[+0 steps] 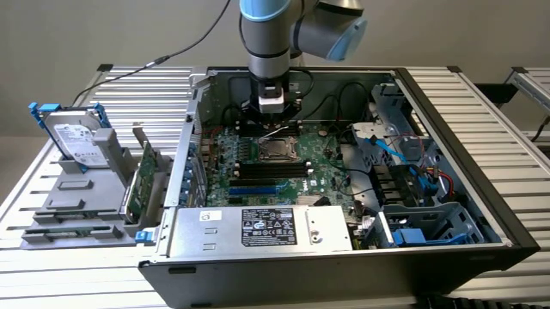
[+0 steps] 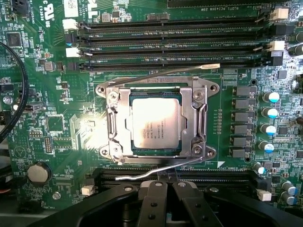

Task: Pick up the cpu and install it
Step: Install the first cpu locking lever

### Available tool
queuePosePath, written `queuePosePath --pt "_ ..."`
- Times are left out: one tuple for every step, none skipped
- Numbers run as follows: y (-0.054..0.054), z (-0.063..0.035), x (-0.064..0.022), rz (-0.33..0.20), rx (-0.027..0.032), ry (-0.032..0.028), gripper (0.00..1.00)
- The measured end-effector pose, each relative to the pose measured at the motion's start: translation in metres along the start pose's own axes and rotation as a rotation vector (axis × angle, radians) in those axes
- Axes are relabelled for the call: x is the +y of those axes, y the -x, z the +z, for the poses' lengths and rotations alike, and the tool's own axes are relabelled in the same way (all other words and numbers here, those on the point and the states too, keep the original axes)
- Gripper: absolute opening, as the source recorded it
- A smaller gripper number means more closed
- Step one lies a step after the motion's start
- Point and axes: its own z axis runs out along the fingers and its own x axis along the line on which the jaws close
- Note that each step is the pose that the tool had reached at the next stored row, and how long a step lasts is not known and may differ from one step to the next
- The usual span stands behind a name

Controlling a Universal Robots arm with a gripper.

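The cpu (image 2: 155,123), a small square chip with a dull silver top, lies flat in the motherboard socket, framed by the metal retention bracket (image 2: 200,116). In the exterior view the cpu (image 1: 277,150) sits in the middle of the board inside the open computer case. My gripper (image 2: 165,185) is shut, its two black fingers pressed together just beside the socket's edge, with nothing visible between them. A thin wire lever (image 2: 142,174) runs right past the fingertips; I cannot tell if they touch it. From outside, the gripper (image 1: 272,126) hangs low over the board, just behind the socket.
Long black memory slots (image 2: 170,45) lie on the socket's far side from the fingers. A power supply (image 1: 257,228) fills the case front. Blue cables and drive cages (image 1: 421,187) crowd the exterior view's right. A hard drive (image 1: 76,138) stands in a grey holder outside the case.
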Motion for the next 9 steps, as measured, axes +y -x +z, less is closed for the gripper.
queuePosePath --pt "0.000 -0.0002 0.0000 0.000 -0.0002 0.0000 0.11" --pt "0.000 -0.0007 -0.0001 0.000 -0.0003 0.0000 0.11" --pt "0.000 -0.0014 -0.0001 0.000 -0.0002 -0.0001 0.11" --pt "0.001 -0.0023 -0.0002 0.000 -0.0002 -0.0001 0.11" --pt "0.002 -0.0034 -0.0003 0.000 -0.0002 -0.0001 0.11" --pt "0.003 -0.0042 -0.0003 0.000 -0.0002 -0.0002 0.11" --pt "0.006 -0.0050 -0.0003 -0.001 -0.0002 -0.0006 0.11" --pt "0.009 -0.0059 -0.0003 -0.002 -0.0003 -0.0011 0.11" --pt "0.012 -0.0067 -0.0003 -0.003 -0.0005 -0.0015 0.11"
